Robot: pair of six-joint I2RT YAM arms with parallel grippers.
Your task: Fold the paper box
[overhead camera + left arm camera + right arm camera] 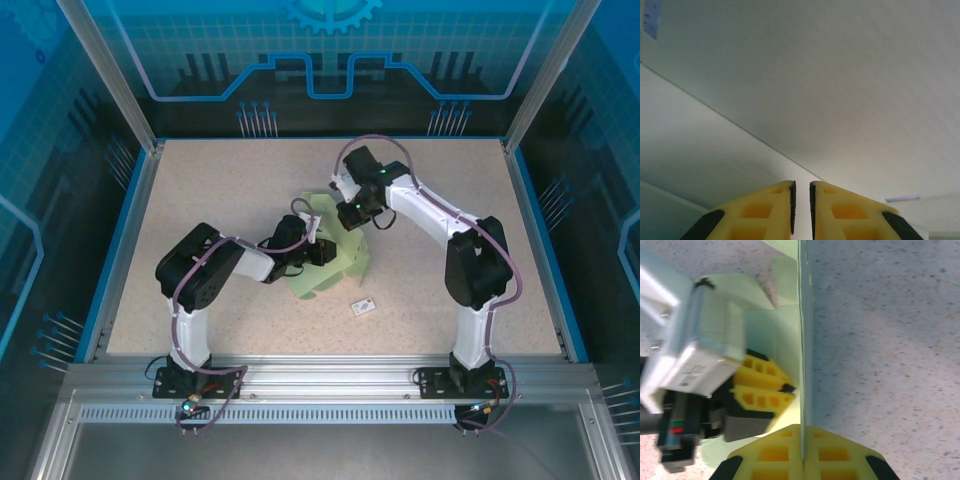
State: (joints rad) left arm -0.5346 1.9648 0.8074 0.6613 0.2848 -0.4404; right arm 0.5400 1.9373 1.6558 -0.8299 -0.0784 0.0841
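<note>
Two grippers engaged on the paper box, mid-table

Item 1, location. The paper box [345, 262] lies near the middle of the speckled table [200, 190], between the two arms. It is partly raised, with several pale green flaps standing up rather than lying flat. A small white tag [362, 306] rests on the table just in front of it, apart from the card.

Item 2, right gripper [802, 456]. The fingers are pressed together on the edge of an upright card panel, which runs straight up from between the tips.

Item 3, left gripper [801, 192]. It is close against the card from the left side. The fingers are nearly together, with a thin slit between the pads. Whether any card sits in that slit cannot be told. In the right wrist view its yellow fingers [765, 385] reach the panel's left face.
</note>
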